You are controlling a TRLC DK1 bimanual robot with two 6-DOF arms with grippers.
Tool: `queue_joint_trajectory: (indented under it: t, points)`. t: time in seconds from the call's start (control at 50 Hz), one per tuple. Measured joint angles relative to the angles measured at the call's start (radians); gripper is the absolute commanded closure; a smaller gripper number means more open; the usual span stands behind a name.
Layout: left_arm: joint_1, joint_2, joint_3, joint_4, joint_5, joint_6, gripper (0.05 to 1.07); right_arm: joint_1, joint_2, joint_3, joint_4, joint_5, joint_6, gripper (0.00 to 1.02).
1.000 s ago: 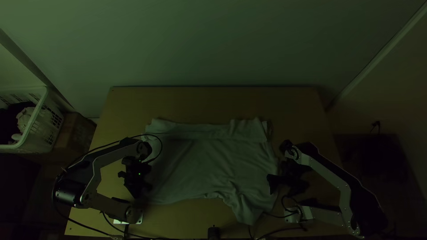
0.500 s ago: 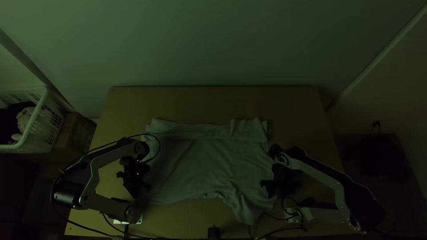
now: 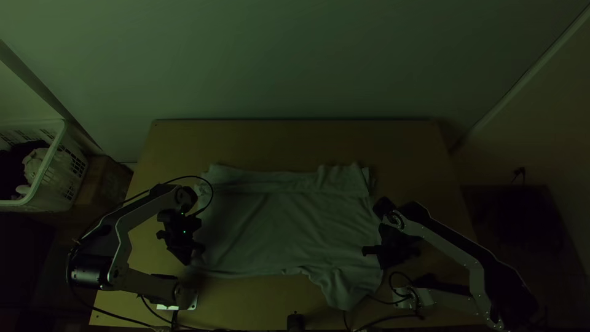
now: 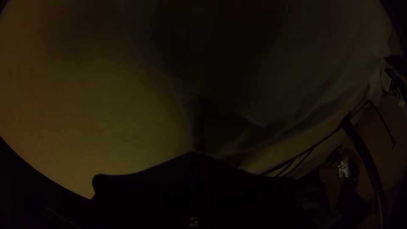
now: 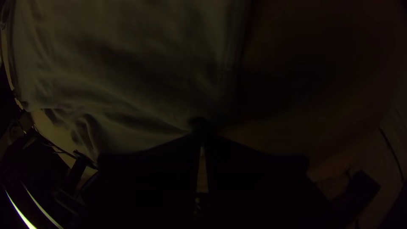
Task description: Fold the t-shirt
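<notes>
Cloth of the t-shirt (image 3: 289,227) lies spread between my two grippers, with what looks like a turned-over band (image 3: 270,179) along its far side, so I judge that I am part-way through the folding, at the step of taking hold of both sides for the next fold.

My left gripper (image 4: 199,152) is clenched, its fingertips together where the shirt's edge draws to a point, and I read that as a pinch on the cloth near the corner closest to the arm's base. From that gripper the shirt runs inward, toward the other arm, and bare table (image 3: 295,144) lies on its outer side. My right gripper (image 5: 202,133) has its tips closed at the opposite side edge; creases run in to them, so I take it to be grasping the fabric too, though in this gloom I can't tell how deep the bite is. The body of the shirt reaches inward from there, and a loose, crumpled flap (image 3: 344,292) sticks out on the near side of that grip.

Next, I think, I need to lift both pinches together, keep the cloth taut between them and carry the near part over toward the band. That flap could drag or bunch underneath, and a shallow pinch could slip as the weight comes on.
</notes>
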Motion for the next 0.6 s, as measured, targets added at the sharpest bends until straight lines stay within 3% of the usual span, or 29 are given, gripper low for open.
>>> queue_joint_trajectory:
  t: [0.3, 0.6]
  points:
    - [0.103, -0.011, 0.053, -0.008, 0.004, 0.054, 1.04, -0.143, -0.027, 0.064, -0.059, 0.079, -0.095, 0.99]
    - [0.119, -0.011, 0.147, -0.013, 0.031, 0.06, 1.04, -0.14, -0.027, 0.131, -0.066, 0.092, -0.105, 0.99]
